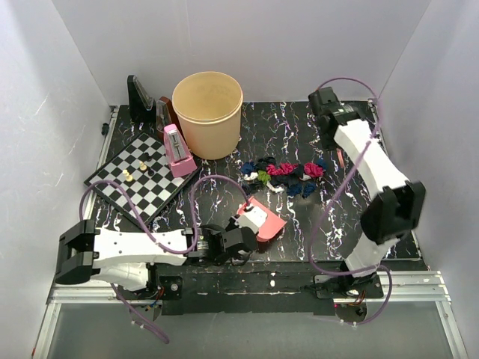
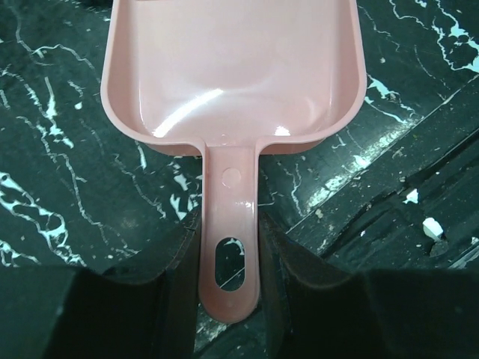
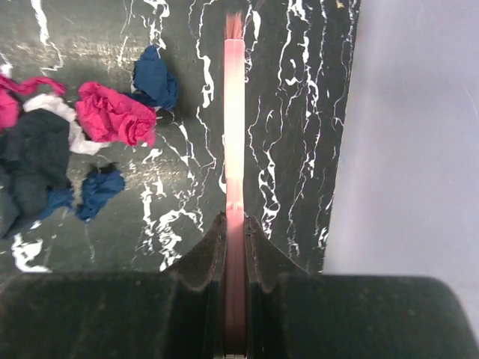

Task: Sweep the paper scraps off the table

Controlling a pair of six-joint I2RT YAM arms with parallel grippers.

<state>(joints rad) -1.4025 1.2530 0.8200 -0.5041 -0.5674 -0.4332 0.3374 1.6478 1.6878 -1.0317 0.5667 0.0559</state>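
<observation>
The paper scraps (image 1: pixel 281 176), magenta, navy, black, green and white wads, lie in a row at the middle of the black veined table (image 1: pixel 299 127). My left gripper (image 1: pixel 243 239) is shut on the handle of the pink dustpan (image 1: pixel 262 221), whose pan is held above the table just in front of the scraps. In the left wrist view the handle sits between the fingers of that gripper (image 2: pixel 230 224) and the dustpan's pan (image 2: pixel 232 67) is empty. My right gripper (image 1: pixel 334 138) is shut on the thin pink brush (image 3: pixel 235 112), to the right of the scraps (image 3: pixel 112 120).
A beige bucket (image 1: pixel 208 112) stands at the back. A chessboard (image 1: pixel 142 179) with a few pieces lies at the left, with a pink metronome (image 1: pixel 178 149) and a black stand (image 1: pixel 138 97) by it. The white wall (image 3: pixel 412 149) is close on the brush's right.
</observation>
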